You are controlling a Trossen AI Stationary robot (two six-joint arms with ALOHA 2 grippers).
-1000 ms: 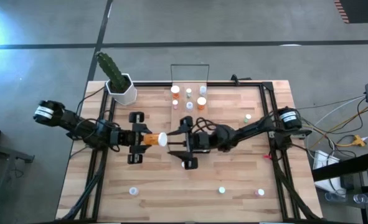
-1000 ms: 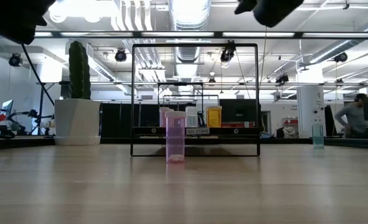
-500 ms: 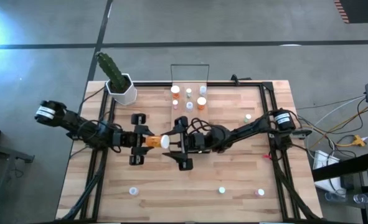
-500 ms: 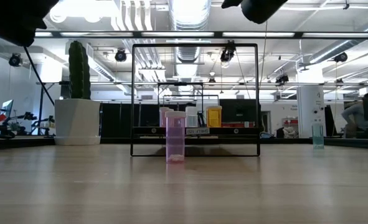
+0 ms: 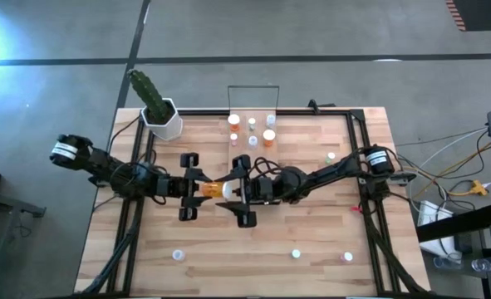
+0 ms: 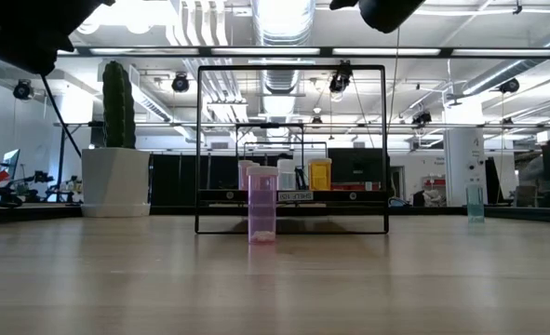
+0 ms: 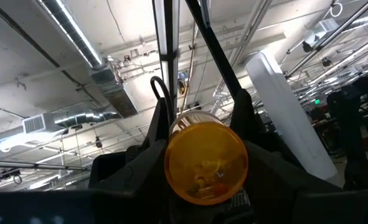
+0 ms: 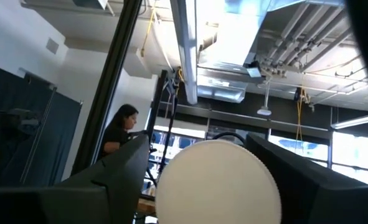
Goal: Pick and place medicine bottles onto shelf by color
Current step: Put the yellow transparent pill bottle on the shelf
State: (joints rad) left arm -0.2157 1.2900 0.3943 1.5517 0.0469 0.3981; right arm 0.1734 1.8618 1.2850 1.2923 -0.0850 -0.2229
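An orange medicine bottle [image 5: 214, 189] with a white cap hangs in the air over the middle of the table. My left gripper [image 5: 202, 189] is shut on it from the left. My right gripper [image 5: 233, 190] faces it from the right, open, its fingers on either side of the white cap [image 8: 216, 182]; I cannot tell whether they touch it. The shelf [image 6: 293, 196] stands at the table's far edge with pink, white and orange bottles upright on its board. A pink bottle [image 6: 261, 205] stands on the table in front of it. My left gripper pinches the orange bottle's body near its bottom end [image 7: 205, 163] between its two fingers [image 7: 147, 163]. The fingers come from the table's left, slanting upward, and lie along the bottle. The bottle is lifted clear, with its cap toward the right gripper.
A cactus in a white pot [image 5: 160, 116] stands at the far left corner. Single bottles stand at the right [image 5: 331, 156] and along the near edge [image 5: 178, 255], [image 5: 296, 253], [image 5: 347, 257]. Black frame rails run along the table's left and right sides.
The two grippers have drawn a little closer together above the table's middle. The bottle's capped end, which lay just short of the right gripper's fingers, now lies between them. The bottle stays lifted clear.
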